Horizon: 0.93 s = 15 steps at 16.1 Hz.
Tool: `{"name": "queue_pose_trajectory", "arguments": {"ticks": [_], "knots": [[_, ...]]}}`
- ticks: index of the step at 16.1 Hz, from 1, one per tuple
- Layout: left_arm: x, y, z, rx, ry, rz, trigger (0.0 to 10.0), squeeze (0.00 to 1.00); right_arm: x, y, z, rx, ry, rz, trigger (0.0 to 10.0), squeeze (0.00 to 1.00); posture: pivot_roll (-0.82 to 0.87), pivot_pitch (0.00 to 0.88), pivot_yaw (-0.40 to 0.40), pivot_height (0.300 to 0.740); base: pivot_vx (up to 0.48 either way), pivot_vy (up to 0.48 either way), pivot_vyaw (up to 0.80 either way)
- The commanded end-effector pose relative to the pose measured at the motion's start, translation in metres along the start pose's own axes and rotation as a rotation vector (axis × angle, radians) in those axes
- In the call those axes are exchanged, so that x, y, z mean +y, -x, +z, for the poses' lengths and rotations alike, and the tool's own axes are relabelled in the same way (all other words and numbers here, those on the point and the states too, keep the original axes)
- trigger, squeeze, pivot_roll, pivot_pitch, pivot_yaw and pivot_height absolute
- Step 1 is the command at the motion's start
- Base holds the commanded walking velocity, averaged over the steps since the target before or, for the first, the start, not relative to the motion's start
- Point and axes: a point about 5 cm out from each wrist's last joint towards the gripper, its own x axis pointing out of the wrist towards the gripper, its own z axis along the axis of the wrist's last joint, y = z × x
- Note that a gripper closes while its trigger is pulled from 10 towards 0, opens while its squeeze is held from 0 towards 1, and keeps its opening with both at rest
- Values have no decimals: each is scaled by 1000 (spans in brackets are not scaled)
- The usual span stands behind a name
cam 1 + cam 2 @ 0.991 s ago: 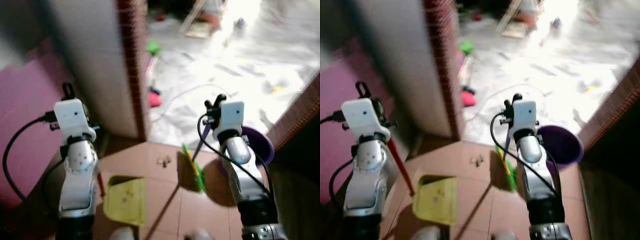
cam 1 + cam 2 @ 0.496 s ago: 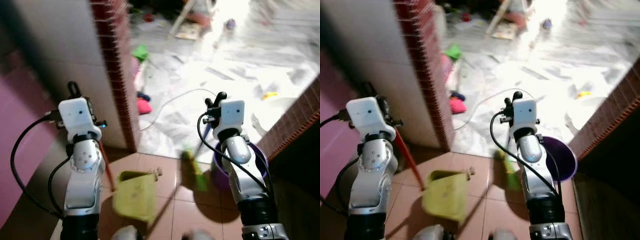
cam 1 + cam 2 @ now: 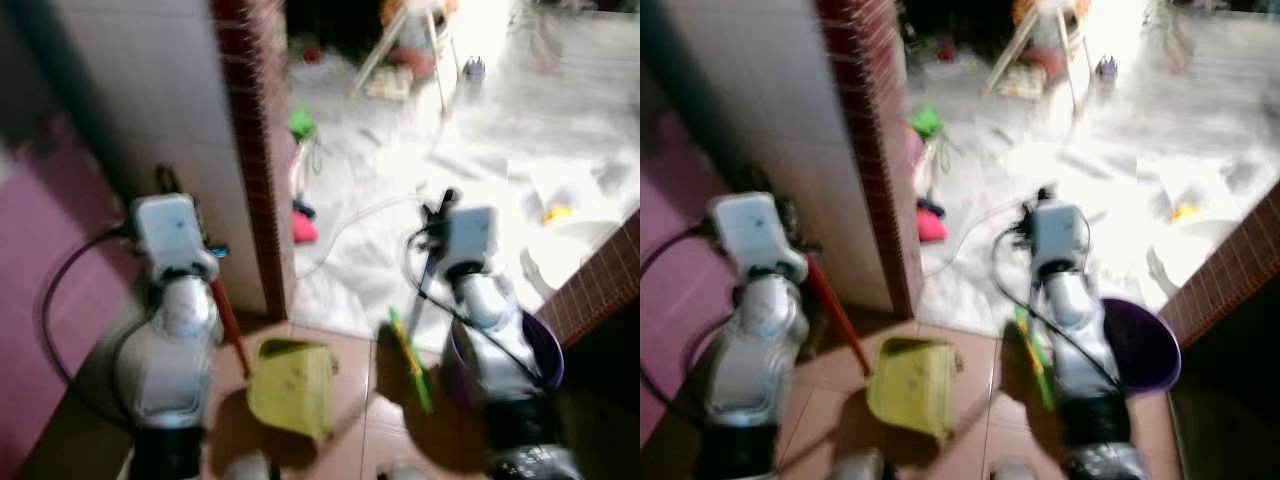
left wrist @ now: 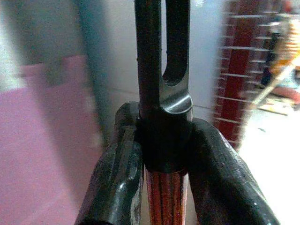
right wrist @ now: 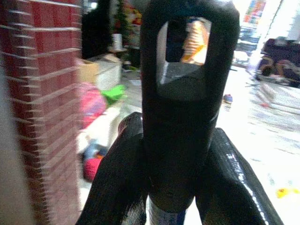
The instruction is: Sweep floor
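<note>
Two silver arms with white wrist boxes (looping black cables), glossy black-fingered left gripper [image 4: 161, 140].

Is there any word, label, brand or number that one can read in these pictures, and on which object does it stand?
None can be read.
Yellow dustpan: no print can be made out; the view is blurred.
Green broom: no label visible.
Purple bucket: no label visible.
Left claw, shut on the red dustpan handle: no marking.
Right claw, shut on the broom handle: no marking.
</note>
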Motion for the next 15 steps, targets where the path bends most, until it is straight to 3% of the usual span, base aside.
{"name": "queue_pose_trajectory", "arguments": {"ticks": [1, 5, 15], "knots": [[-6, -2, 9, -63, -28, -14, 10000, 0, -4, -4, 12, -63, -12, -7, 10000, 0, -40, 0, 54, 740, 0, 0, 0], [-11, -9, -2, -90, -109, -24, 10000, 0, -5, -2, 11, -59, -6, -14, 10000, 0, -51, 1, 46, 740, 0, 0, 0], [-28, -16, -13, -102, -73, -95, 10000, 0, -10, -2, 15, -73, -3, -34, 10000, 0, -86, 0, 66, 740, 0, 0, 0]]}}
